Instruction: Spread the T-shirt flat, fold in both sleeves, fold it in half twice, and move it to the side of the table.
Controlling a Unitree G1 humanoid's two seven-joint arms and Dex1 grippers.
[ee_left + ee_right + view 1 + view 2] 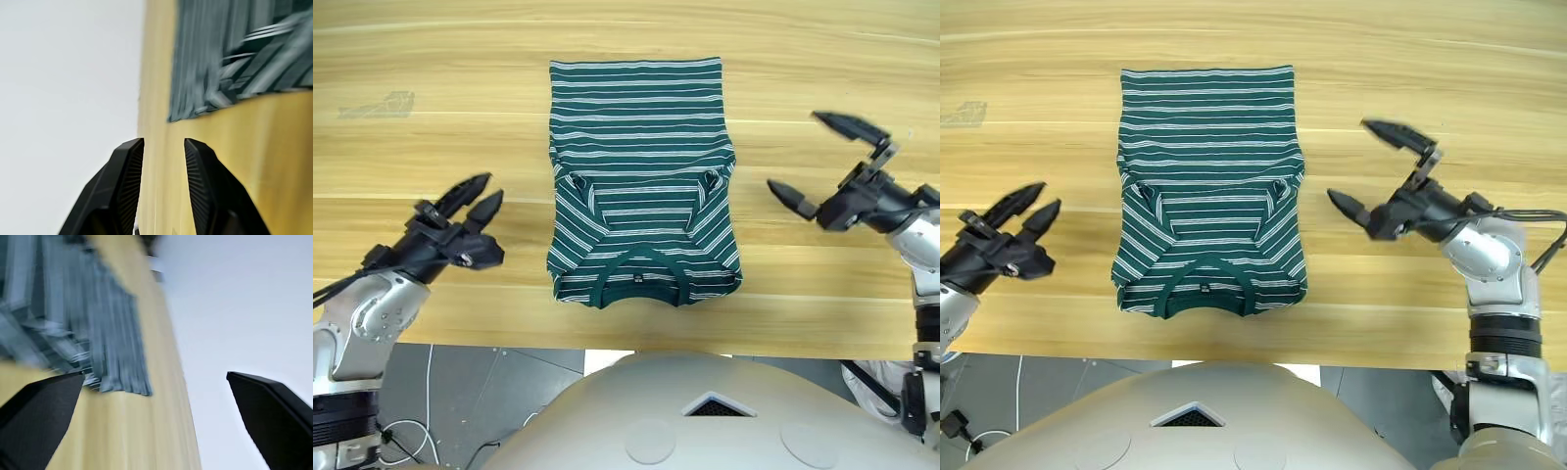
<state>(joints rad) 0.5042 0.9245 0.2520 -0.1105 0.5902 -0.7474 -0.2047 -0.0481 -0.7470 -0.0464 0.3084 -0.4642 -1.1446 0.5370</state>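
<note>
Likely a robotics lab: a plain wood-grain worktop [431,59], with loose cables [396,436] on grey floor [489,392] beside the left arm.

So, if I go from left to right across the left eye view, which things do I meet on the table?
left gripper, jaws a little apart → striped T-shirt, lying with its sleeves folded in → right gripper, jaws wide apart
</note>
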